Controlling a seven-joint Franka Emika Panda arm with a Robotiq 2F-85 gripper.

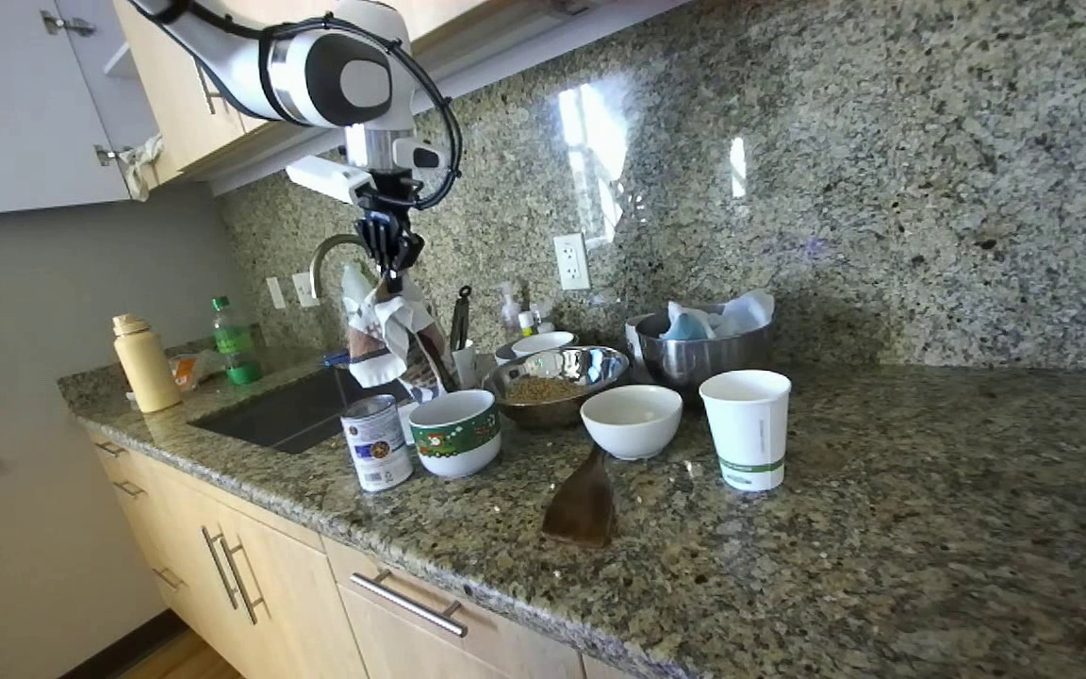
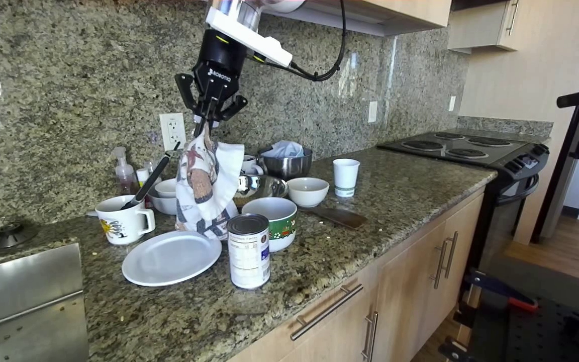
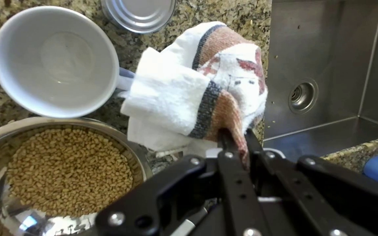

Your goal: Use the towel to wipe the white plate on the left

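My gripper is shut on the patterned towel, pinching a reddish fold of it; the gripper shows in both exterior views (image 1: 394,278) (image 2: 203,126) and in the wrist view (image 3: 238,135). The towel is white with brown and dark bands and hangs down from the fingers; it shows in both exterior views (image 1: 390,330) (image 2: 200,183) and in the wrist view (image 3: 221,70). The white plate (image 2: 171,257) lies flat on the counter, just in front of the towel's lower end in an exterior view. I cannot tell whether they touch. The plate is hidden in the wrist view.
A can (image 2: 249,256) and a green-patterned mug (image 2: 283,230) stand right of the plate. A white mug (image 2: 118,229) with a black-handled utensil stands behind it. The sink (image 3: 326,39) is beside the towel. A metal bowl (image 1: 543,413) of grain and a wooden spatula (image 1: 581,505) are nearby.
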